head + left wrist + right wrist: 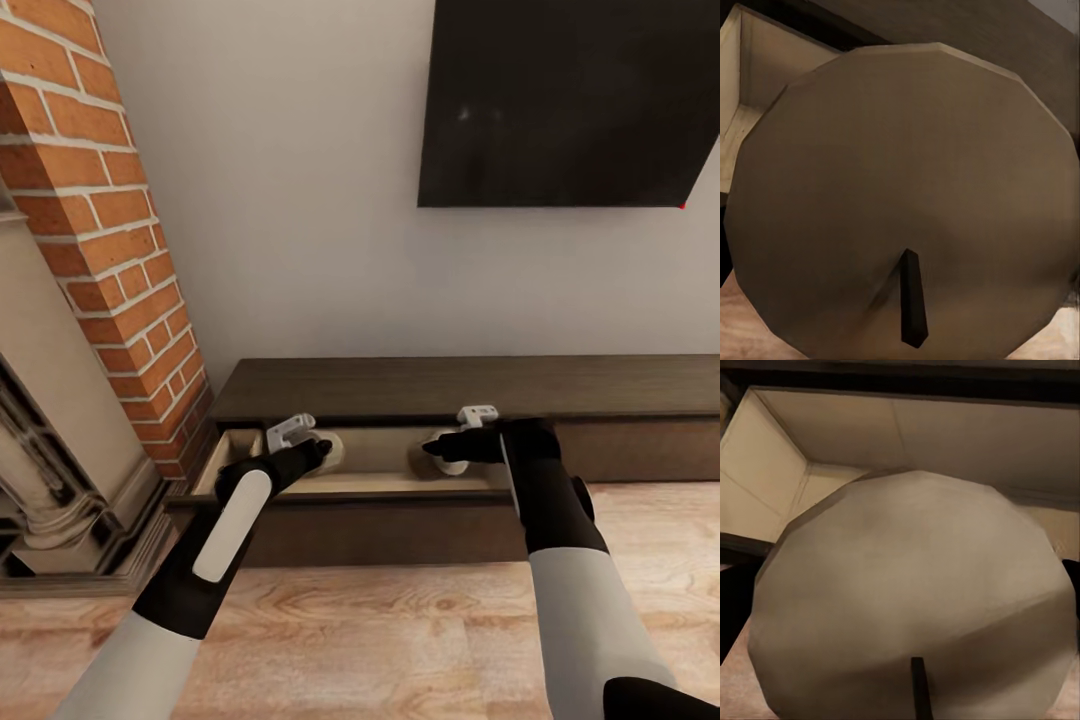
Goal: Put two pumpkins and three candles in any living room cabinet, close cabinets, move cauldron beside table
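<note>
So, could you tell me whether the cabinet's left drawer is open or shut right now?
Open. The drawer is pulled out from the cabinet, exposing its tan interior.

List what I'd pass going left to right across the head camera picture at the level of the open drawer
Fireplace surround → brick column → left pincer with a candle → bare tan drawer interior → second candle at the right pincer → closed drawer front of the cabinet.

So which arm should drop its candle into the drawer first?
Either, hedged toward right: its gripper holds a candle over the middle of the open drawer; the left candle sits nearer the end wall.
</note>
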### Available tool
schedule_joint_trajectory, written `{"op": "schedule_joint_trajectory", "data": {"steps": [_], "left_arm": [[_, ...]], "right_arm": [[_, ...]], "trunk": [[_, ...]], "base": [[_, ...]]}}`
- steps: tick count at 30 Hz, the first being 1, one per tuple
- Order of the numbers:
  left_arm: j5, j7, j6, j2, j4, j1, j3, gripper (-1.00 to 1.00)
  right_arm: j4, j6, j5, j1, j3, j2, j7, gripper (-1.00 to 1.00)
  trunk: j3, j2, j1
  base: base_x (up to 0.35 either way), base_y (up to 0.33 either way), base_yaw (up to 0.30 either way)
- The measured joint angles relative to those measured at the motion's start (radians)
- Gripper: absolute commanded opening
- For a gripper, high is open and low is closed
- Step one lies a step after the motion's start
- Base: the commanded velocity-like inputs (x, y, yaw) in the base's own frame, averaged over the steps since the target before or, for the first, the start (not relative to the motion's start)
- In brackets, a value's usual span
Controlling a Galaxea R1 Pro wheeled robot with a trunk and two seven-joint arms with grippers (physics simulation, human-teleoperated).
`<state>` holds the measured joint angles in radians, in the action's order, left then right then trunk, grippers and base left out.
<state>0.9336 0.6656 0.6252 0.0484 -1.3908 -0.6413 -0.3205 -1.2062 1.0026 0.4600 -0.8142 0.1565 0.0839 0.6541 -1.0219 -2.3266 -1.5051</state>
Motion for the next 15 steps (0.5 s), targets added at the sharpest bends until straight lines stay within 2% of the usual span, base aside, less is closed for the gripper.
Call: {"op": "schedule_joint_trajectory", "data": {"steps": [2,5,10,15], "left_arm": [[0.001,-0.011,-0.008,0.000,-0.011,0.011,-0.012,-1.00],[-0.001,-0.018,-0.010,0.001,-0.028,0.016,-0.029,-1.00],[-0.001,-0.015,-0.010,0.010,-0.034,0.017,-0.058,-1.00],[-0.005,-0.013,-0.009,0.011,-0.035,0.017,-0.060,-1.00]], "right_arm": [[0.011,0.000,-0.013,0.001,0.000,-0.001,0.008,-1.00],[0.026,-0.001,-0.010,0.001,0.001,-0.001,0.010,-1.00],[0.025,-0.001,-0.012,0.001,0.001,-0.002,0.010,-1.00],[0.024,-0.001,-0.012,0.001,0.001,-0.002,0.011,-1.00]], "trunk": [[0.000,0.000,0.000],[0.000,0.000,0.000],[0.016,0.035,0.019],[0.031,0.070,0.038]], "base": [[0.000,0.000,0.000],[0.000,0.000,0.000],[0.000,0.000,0.000],[0.000,0.000,0.000]]}}
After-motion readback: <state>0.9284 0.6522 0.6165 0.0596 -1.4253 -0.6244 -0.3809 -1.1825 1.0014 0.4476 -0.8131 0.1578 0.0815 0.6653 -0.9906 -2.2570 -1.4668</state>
